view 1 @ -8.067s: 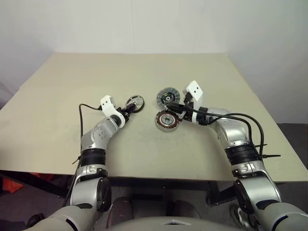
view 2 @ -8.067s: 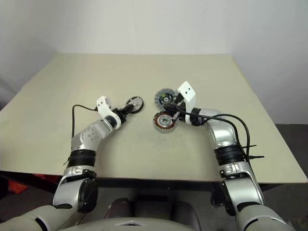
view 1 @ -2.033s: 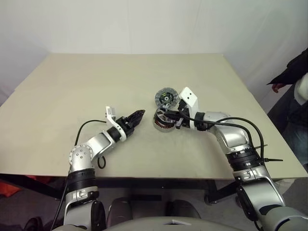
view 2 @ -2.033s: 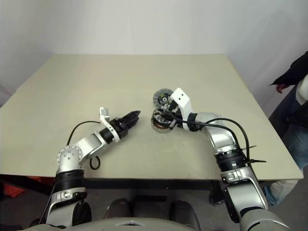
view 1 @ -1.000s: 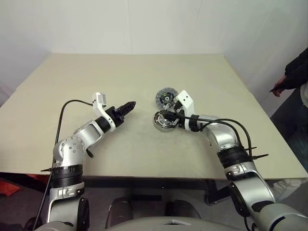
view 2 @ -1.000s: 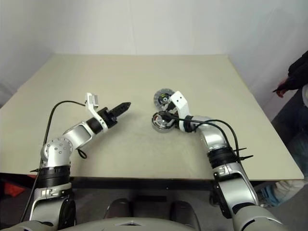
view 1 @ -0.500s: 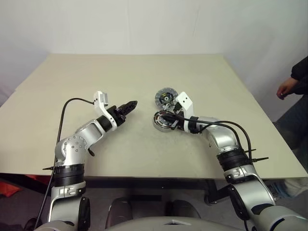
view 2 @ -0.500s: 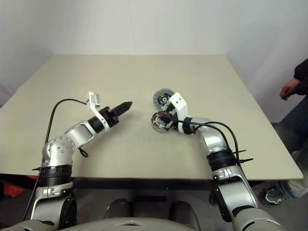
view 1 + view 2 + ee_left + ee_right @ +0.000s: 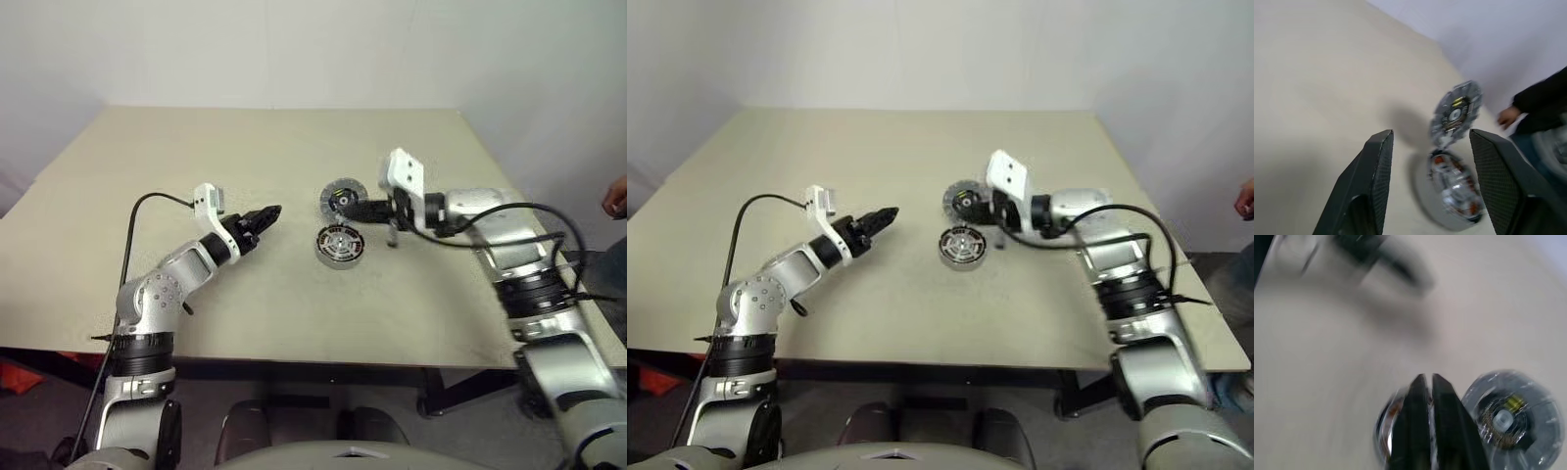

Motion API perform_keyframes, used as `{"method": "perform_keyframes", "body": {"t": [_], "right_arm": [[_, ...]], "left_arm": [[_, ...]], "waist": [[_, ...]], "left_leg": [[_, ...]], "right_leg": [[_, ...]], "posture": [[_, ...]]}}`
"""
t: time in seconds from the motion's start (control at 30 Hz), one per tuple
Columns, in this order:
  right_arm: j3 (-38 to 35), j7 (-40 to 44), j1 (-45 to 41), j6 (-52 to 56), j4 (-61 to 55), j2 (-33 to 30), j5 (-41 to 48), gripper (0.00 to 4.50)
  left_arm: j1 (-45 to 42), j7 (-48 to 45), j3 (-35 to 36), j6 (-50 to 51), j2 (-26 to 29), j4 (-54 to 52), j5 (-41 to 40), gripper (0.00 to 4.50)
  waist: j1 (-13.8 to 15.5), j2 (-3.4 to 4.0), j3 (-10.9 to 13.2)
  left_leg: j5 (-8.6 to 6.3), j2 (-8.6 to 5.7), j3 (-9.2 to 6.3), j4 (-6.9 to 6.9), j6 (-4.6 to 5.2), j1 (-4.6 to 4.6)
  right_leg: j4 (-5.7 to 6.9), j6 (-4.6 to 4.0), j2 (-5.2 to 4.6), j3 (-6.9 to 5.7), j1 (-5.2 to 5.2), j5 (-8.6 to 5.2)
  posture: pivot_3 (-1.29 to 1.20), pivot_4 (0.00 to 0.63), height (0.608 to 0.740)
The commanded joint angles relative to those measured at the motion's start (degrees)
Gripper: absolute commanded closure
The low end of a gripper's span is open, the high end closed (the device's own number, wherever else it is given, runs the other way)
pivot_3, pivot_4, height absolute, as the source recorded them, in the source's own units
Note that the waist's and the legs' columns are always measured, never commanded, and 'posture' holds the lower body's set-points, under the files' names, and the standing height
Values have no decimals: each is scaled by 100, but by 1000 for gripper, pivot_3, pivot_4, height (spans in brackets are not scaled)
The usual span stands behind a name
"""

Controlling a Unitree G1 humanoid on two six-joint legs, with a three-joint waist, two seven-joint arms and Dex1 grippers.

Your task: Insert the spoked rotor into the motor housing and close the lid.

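Copper-wound round motor housing [image 9: 340, 245] mid-table with silver spoked rotor [image 9: 341, 241] seated inside | flat grey disc lid [image 9: 342, 197] just behind it, uncovered | left gripper [image 9: 1427, 161] spread, empty | right gripper [image 9: 1426, 382] nearly closed, empty, above housing

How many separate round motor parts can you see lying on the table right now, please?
2. The motor housing, with the spoked rotor seated inside it, lies near the table's middle; the lid lies just behind it, its dark-centred face up. Nothing appears hidden.
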Motion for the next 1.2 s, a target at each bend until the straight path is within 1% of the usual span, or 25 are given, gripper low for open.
{"method": "perform_keyframes", "body": {"t": [0.03,0.07,0.1,0.2,0.33,0.47,0.8,1.2], "right_arm": [[324,762,-314,-563,361,-131,-192,3236],[405,631,-415,-827,623,-67,-415,2845],[470,494,-514,-1038,864,6,-613,2553],[649,544,-699,-1439,1327,201,-845,1525],[707,510,-807,-1660,1724,527,-940,1525],[796,596,-703,-1847,1918,679,-1059,1525],[992,637,-670,-2289,2619,803,-1433,1525],[1052,525,-1091,-2789,3523,823,-1934,1525]], "left_arm": [[-363,-221,-170,-306,265,-290,377,1846],[-440,-227,-163,-339,302,-311,416,1846],[-500,-239,-162,-371,330,-326,463,1846],[-571,-276,-201,-387,373,-404,561,1846],[-523,-248,-165,-347,305,-448,555,1846],[-465,-159,-74,-257,255,-566,479,1846],[-496,-52,78,-182,180,-649,381,1846],[-345,54,48,-150,15,-799,298,1846]], "waist": [[-11,0,0],[-11,0,0],[-15,0,0],[-12,0,0],[-5,0,0],[-2,0,0],[-4,0,0],[-10,0,0]], "left_leg": [[0,1,1,1,0,1],[1,1,4,1,-1,0],[2,0,4,1,-2,-1],[6,-2,4,12,-9,-1],[7,-1,4,12,-10,-3],[6,-2,3,18,-8,-4],[4,0,2,35,-6,-5],[3,1,2,53,-4,-5]], "right_leg": [[4,0,0,0,0,0],[13,0,0,3,0,0],[17,0,0,3,0,0],[44,-2,-2,7,-17,0],[57,-6,-1,9,-21,-2],[56,-7,-2,8,-25,-2],[69,-7,-2,8,-26,-2],[84,-9,-3,10,-25,-1]], "posture": [[0,0,740],[0,0,740],[0,0,740],[0,0,740],[0,0,740],[0,0,740],[0,0,740],[0,0,740]]}}
